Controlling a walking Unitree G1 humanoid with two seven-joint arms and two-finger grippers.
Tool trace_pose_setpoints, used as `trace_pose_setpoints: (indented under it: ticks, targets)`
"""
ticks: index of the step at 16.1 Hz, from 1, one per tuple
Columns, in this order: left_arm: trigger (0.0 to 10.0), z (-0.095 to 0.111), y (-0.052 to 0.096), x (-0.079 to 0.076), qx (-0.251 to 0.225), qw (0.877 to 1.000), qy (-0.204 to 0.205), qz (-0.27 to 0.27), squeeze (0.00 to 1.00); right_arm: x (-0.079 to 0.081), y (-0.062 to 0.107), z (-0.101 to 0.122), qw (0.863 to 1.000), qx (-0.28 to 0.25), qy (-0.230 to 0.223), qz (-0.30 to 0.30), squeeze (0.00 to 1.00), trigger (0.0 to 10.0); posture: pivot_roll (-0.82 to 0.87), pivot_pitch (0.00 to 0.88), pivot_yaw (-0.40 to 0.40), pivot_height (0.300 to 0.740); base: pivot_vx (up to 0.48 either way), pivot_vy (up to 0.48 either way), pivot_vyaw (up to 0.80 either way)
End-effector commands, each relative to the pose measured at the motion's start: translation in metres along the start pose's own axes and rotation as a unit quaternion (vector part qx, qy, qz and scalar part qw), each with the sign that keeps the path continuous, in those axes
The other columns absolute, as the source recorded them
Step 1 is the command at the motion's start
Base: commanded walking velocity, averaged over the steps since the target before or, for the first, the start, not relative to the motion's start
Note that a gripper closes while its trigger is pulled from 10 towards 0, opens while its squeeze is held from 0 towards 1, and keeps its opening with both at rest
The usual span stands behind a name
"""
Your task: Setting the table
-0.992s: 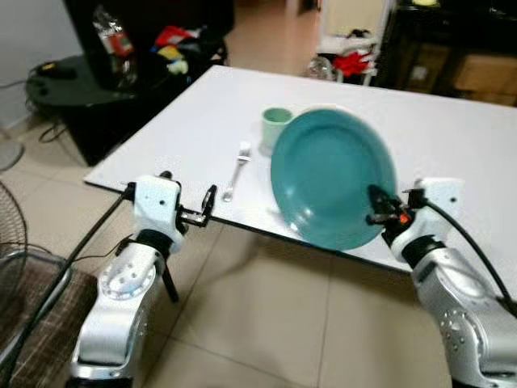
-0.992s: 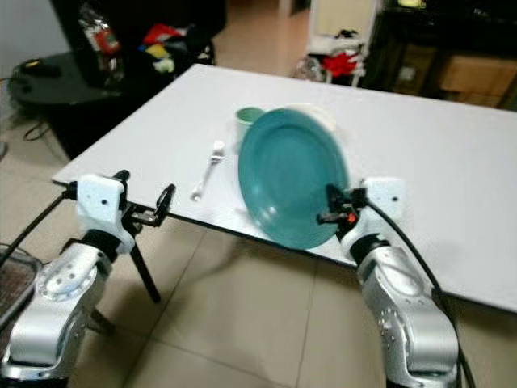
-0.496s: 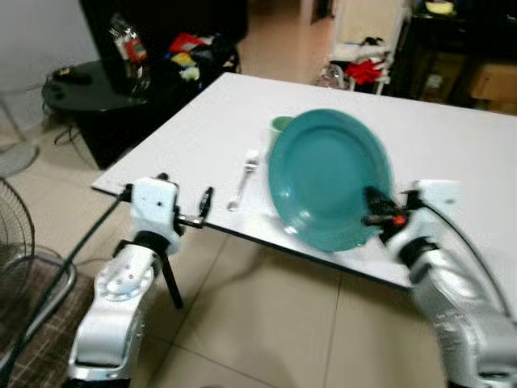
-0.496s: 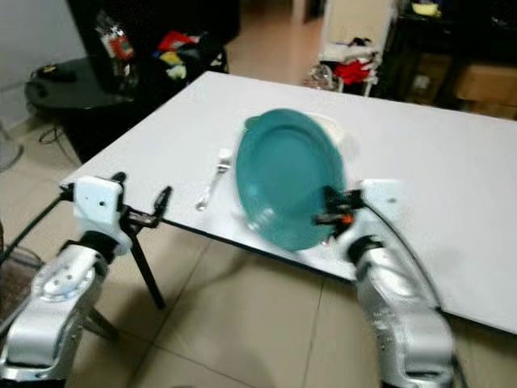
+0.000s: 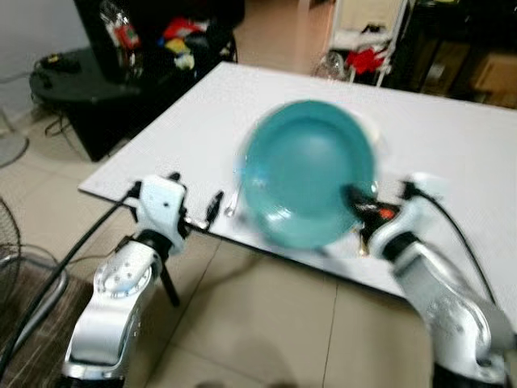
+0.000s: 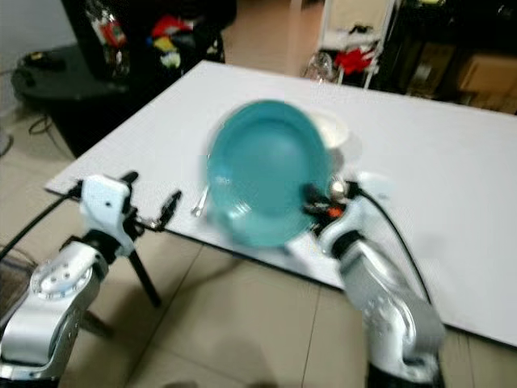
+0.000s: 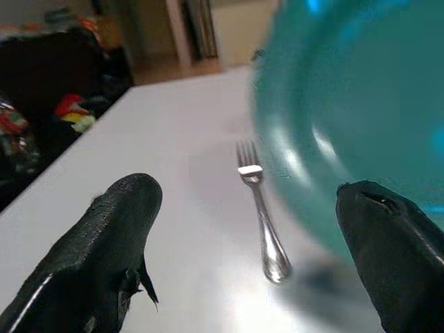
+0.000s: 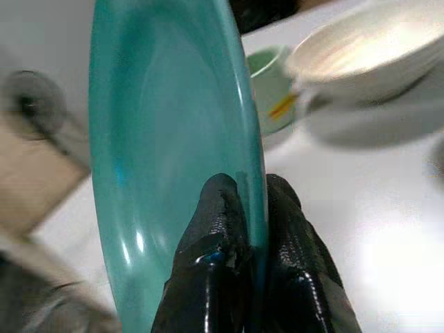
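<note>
Right now right end effector [image 8: 248, 208] is clenched on rim of teal plate [image 5: 307, 171], held tilted above table [image 5: 452, 145] edge. Left end effector [image 7: 257, 236] spread wide w/ nothing in it, near fork [image 7: 262, 215].

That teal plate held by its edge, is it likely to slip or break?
Probably stiff: the plate keeps its shape though the right pincer pinches only its rim. Its glossy surface suggests it could slip, since it is held nearly upright by that thin edge. If it is ceramic, which I cannot confirm, a drop onto the table might chip it.
</note>
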State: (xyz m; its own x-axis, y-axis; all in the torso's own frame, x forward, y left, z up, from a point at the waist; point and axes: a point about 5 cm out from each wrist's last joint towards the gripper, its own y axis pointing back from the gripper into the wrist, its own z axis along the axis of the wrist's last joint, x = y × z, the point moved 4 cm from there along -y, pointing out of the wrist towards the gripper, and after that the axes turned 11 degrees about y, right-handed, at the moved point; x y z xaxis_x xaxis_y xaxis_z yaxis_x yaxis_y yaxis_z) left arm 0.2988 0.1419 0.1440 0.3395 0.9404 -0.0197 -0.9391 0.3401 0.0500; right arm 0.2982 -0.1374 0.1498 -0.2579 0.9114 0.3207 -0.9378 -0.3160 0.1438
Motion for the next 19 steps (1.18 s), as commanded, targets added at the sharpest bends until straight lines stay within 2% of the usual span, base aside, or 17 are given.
trace_pose_setpoints:
  ticks: [1, 4, 6, 8, 9, 10, 11, 15, 19]
  targets:
    - [10.0, 0.003, 0.0, -0.004, 0.003, 1.0, -0.01, -0.02, 0.0, -0.005, -0.003, 0.003, 1.0, 0.011, -0.027, -0.004, 0.0, 10.0, 0.07, 0.0, 0.032, 0.74, 0.0, 0.0, 0.0]
    - [10.0, 0.003, 0.002, -0.004, 0.009, 0.999, -0.013, -0.031, 0.0, -0.013, -0.016, -0.005, 0.992, 0.05, -0.106, -0.034, 0.0, 10.0, 0.08, 0.0, 0.025, 0.74, 0.0, 0.0, 0.0]
    - [10.0, 0.002, 0.003, -0.004, 0.016, 0.999, -0.018, -0.04, 0.0, -0.019, -0.027, -0.012, 0.982, 0.079, -0.16, -0.055, 0.0, 10.0, 0.08, 0.0, 0.024, 0.74, 0.0, 0.0, 0.0]
    - [10.0, 0.002, 0.004, -0.005, 0.019, 0.999, -0.019, -0.045, 0.0, -0.024, -0.033, -0.017, 0.975, 0.091, -0.191, -0.071, 0.0, 10.0, 0.08, 0.0, 0.027, 0.74, 0.0, 0.0, 0.0]
    - [10.0, 0.001, 0.004, -0.007, 0.023, 0.998, -0.021, -0.056, 0.0, -0.035, -0.043, -0.022, 0.963, 0.114, -0.219, -0.107, 0.0, 10.0, 0.09, 0.0, 0.028, 0.74, 0.0, 0.0, 0.0]
    - [10.0, 0.001, 0.004, -0.008, 0.024, 0.998, -0.021, -0.058, 0.0, -0.037, -0.045, -0.024, 0.959, 0.121, -0.227, -0.115, 0.0, 10.0, 0.09, 0.0, 0.028, 0.74, 0.0, 0.0, 0.0]
    - [10.0, 0.0, 0.006, -0.009, 0.028, 0.997, -0.021, -0.062, 0.0, -0.04, -0.05, -0.03, 0.946, 0.136, -0.266, -0.125, 0.0, 10.0, 0.09, 0.0, 0.029, 0.74, 0.0, 0.0, 0.0]
    - [10.0, 0.0, 0.01, -0.011, 0.035, 0.996, -0.024, -0.072, 0.0, -0.044, -0.063, -0.039, 0.911, 0.149, -0.361, -0.135, 0.0, 10.0, 0.11, 0.0, 0.031, 0.74, 0.0, 0.0, 0.0]
    - [10.0, 0.0, 0.012, -0.017, 0.045, 0.994, -0.016, -0.097, 0.0, -0.051, -0.07, -0.036, 0.903, 0.148, -0.376, -0.148, 0.0, 10.0, 0.11, 0.0, 0.038, 0.74, 0.0, 0.0, 0.0]
